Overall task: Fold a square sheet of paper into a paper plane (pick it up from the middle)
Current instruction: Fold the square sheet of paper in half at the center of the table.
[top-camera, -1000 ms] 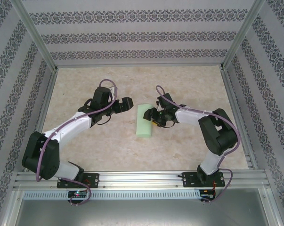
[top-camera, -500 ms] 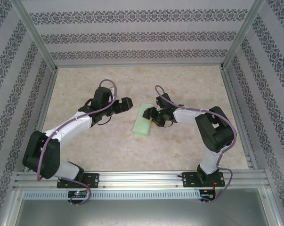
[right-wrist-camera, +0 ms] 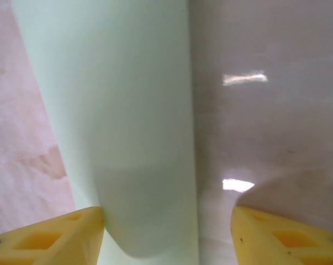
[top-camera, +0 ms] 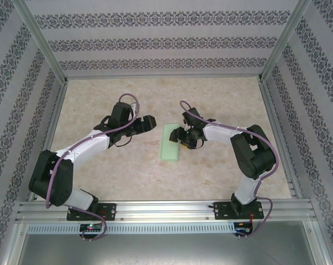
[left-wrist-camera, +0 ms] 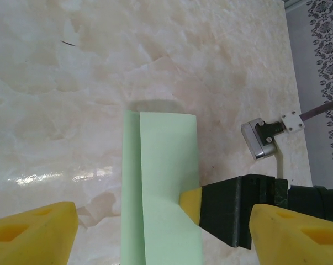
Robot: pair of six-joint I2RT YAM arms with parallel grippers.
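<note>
My left gripper (top-camera: 148,122) hung just left of the folded square sheet of paper (top-camera: 170,142), its fingers (left-wrist-camera: 33,234) spread wide and gripping nothing. My right gripper (right-wrist-camera: 166,221) stood open at the strip's right edge, one yellow tip touching it. The paper lay on the table (top-camera: 221,99) between my arms.

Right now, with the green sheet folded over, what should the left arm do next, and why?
Probably ease the open left gripper onto the folded sheet of paper to pin it; it hangs apart, while a fingertip of the right gripper touches the opposite edge.
</note>
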